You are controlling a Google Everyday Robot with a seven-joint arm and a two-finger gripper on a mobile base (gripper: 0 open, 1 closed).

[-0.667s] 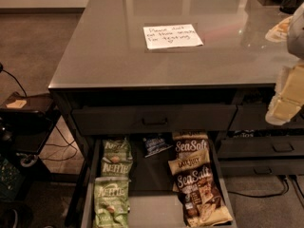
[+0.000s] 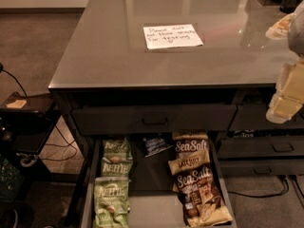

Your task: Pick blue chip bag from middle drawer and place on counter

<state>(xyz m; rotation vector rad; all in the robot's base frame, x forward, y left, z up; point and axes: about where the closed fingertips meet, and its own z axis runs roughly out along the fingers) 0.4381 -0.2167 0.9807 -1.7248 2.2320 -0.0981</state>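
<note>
Dim carpeted floor [image 2: 38,37] surrounded a grey-topped bench [image 2: 109,61], and its middle drawer [image 2: 152,210] stood pulled out at the front. Nearest the camera, well forward of the blue chip bag [image 2: 156,145], a green snack bag [image 2: 110,201] lay to that bag's left and a brown Sea Salt bag [image 2: 202,194] to its right. Further back, a second green bag [image 2: 116,156] lay just left of the blue chip bag, with another Sea Salt bag [image 2: 191,148] just right of it. The blue chip bag itself sat small and crumpled at the rear of the drawer, between those two, close under the closed upper drawer [image 2: 154,119]. Beyond and above the blue chip bag, a handwritten paper note [image 2: 172,36] lay on the bench top. The tool [image 2: 287,96] hung above and well to the right of the blue chip bag, at the edge of view. It was open. By my reading the task had barely begun: the drawer was open, but the reach, the grasp, the lift and the placement on the bench all remained.
</note>
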